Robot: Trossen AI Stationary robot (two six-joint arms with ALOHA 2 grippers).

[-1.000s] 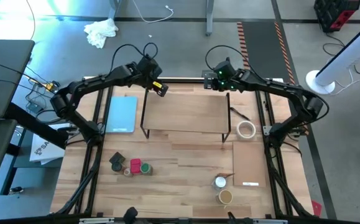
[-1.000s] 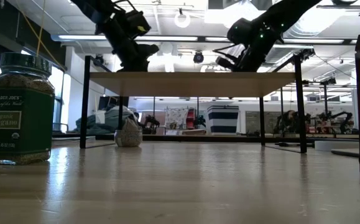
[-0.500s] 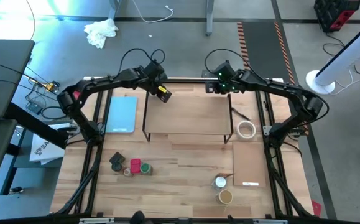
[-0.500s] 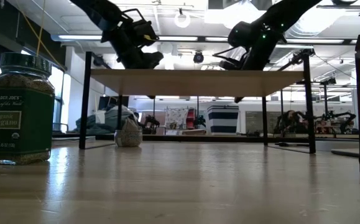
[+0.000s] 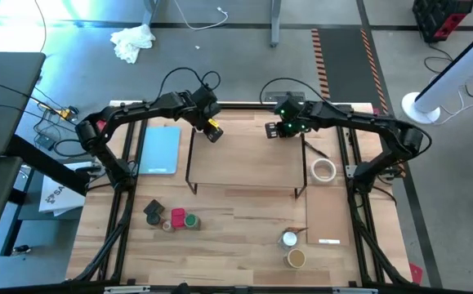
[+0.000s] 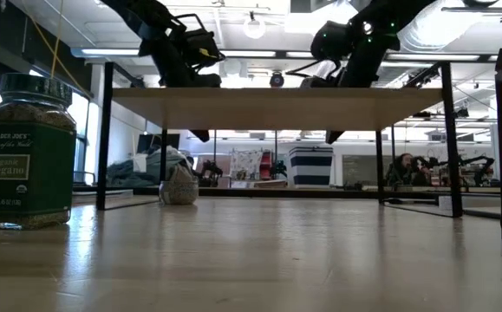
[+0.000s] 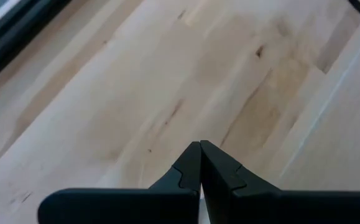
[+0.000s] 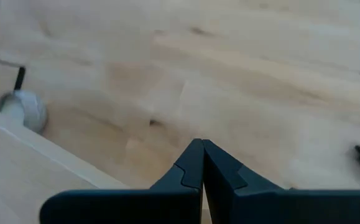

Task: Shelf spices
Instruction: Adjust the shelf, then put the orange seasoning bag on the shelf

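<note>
The shelf (image 5: 244, 159), a pale plank on thin black wire end frames, stands on its legs at the middle of the table. My left gripper (image 5: 211, 132) and right gripper (image 5: 275, 131) are both shut at the plank's far edge. Their fingertips hang below the plank behind it (image 6: 200, 135) (image 6: 331, 137). Several spices (image 5: 175, 218) stand near the front left. Two more (image 5: 292, 247) stand at the front right. A green-topped oregano jar (image 6: 25, 152) fills the left of the low view. My left gripper reaches down behind the plank's far edge (image 5: 224, 128) near its left end, slanting from the far side with shut fingers against that edge. The plank hides the touching spot. The shelf stands on all its legs. My right gripper comes down the same way behind the far edge (image 5: 292, 130) near the plank's right end, its shut fingers (image 8: 192, 162) against that edge. The touching spot itself does not show.
A flat light-blue pad (image 5: 161, 149) lies left of the shelf. Right of the shelf lies a white tape ring (image 5: 324, 170), with a thin flat board (image 5: 327, 214) nearer the front. Bare wood spreads between the shelf and the near edge.
Both shut grippers have moved toward the table's near edge and tipped further down. The shelf has slid along the table toward the near edge with them, staying upright on its legs.
</note>
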